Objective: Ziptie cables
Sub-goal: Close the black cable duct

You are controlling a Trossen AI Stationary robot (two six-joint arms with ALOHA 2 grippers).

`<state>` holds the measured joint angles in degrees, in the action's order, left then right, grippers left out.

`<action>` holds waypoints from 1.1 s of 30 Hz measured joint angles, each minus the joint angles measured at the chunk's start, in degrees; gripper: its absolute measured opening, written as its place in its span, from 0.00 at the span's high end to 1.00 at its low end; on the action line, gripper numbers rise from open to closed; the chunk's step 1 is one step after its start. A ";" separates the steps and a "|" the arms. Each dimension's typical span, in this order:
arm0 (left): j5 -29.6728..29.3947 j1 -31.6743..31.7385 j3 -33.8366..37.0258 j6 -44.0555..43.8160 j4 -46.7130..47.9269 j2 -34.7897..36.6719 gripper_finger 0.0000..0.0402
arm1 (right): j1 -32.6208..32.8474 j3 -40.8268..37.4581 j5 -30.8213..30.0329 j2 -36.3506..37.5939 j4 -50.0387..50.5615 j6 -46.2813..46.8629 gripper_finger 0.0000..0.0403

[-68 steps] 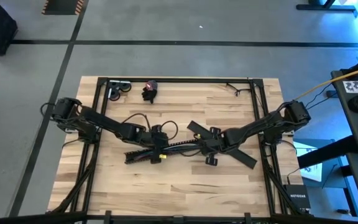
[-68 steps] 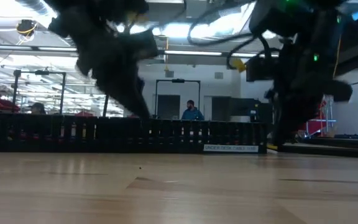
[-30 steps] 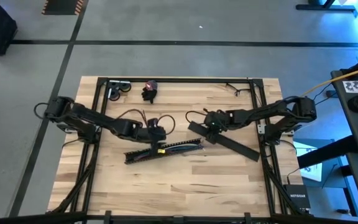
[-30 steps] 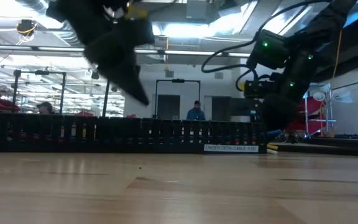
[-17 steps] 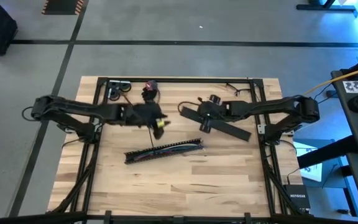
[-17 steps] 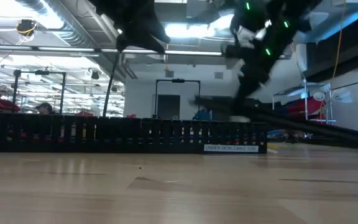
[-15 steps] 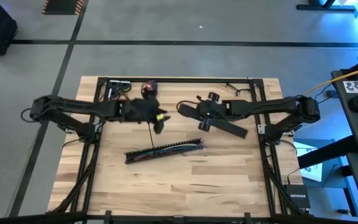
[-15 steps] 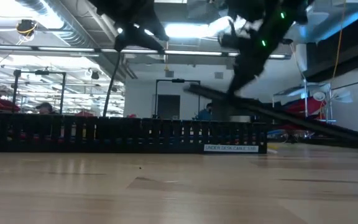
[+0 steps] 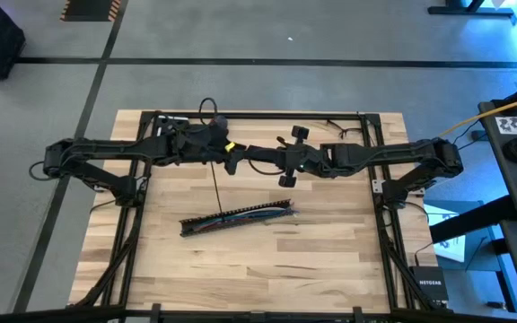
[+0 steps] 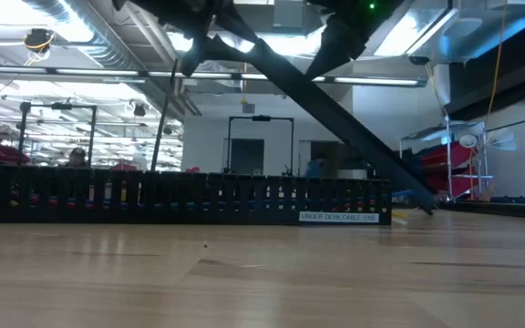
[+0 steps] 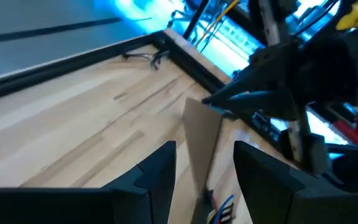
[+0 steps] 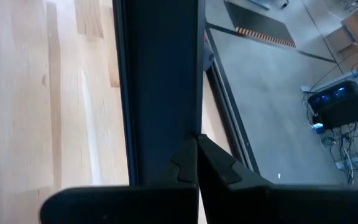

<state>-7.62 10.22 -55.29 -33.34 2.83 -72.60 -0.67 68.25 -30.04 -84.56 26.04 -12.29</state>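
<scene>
The right pincer point(image 9: 287, 166) is clamped shut on the flat black cover point(image 12: 160, 87), lifted beyond the slotted channel point(image 9: 237, 217), presumably clearing it. The left pincer point(image 9: 225, 154), half open and empty, hangs alongside. The cables point(image 9: 249, 213) lie in the channel on the counter point(image 9: 330, 260).

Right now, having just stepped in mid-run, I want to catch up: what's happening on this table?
The right gripper, jaws shut, holds the flat black cover strip lifted off the table at a slant. The left gripper is raised beside it, jaws apart. The slotted channel with the cables in it lies on the table.
</scene>
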 joint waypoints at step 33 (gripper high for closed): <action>0.13 -9.16 -1.14 51.11 -4.87 -0.85 1.00 | -4.63 21.31 36.98 0.10 23.14 15.25 0.68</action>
<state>-7.49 1.06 -56.43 17.76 -2.04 -73.44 -5.30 89.56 6.93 -84.47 49.18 2.95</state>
